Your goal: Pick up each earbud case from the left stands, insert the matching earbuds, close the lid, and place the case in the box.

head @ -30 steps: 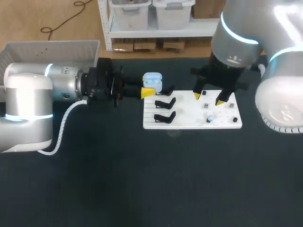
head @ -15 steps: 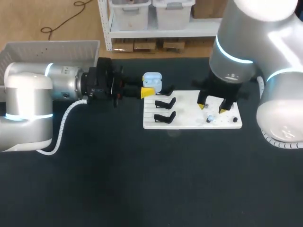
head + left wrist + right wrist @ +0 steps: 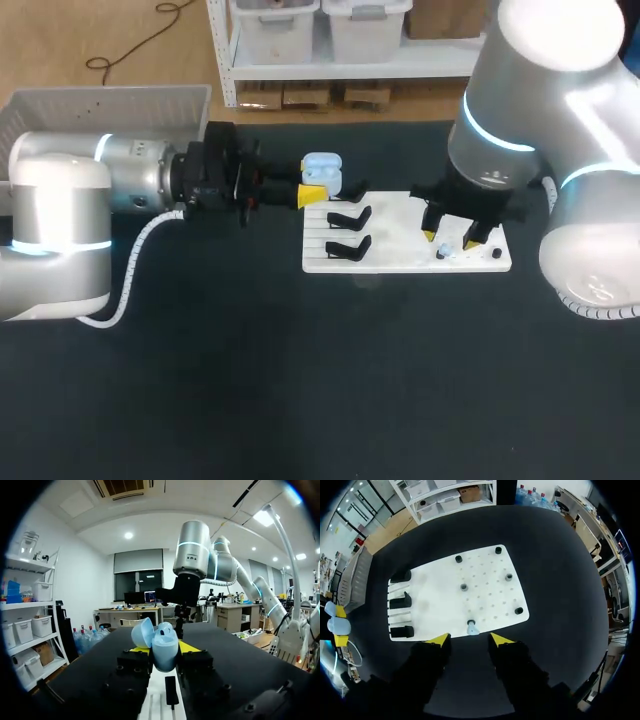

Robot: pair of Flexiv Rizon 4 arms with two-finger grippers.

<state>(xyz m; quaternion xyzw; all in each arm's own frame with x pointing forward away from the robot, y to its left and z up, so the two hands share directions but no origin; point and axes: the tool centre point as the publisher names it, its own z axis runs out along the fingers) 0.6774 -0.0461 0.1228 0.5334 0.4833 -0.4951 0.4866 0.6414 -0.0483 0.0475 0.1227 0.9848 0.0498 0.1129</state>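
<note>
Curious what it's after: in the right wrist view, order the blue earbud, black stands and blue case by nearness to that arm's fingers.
1. Blue earbud: board's edge, just ahead of the right arm's fingers.
2. Black stands: board's other end.
3. Blue case: beyond the stands, in the left arm's fingers.

A robotics lab: robot arms (image 3: 60, 220) flank a black table (image 3: 300, 380).

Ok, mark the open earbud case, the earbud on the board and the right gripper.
earbud case (image 3: 165, 651), left wrist view, lower shell.
earbud (image 3: 472, 629), right wrist view, its pale body.
right gripper (image 3: 450, 240), head view, midway between its tips.
</note>
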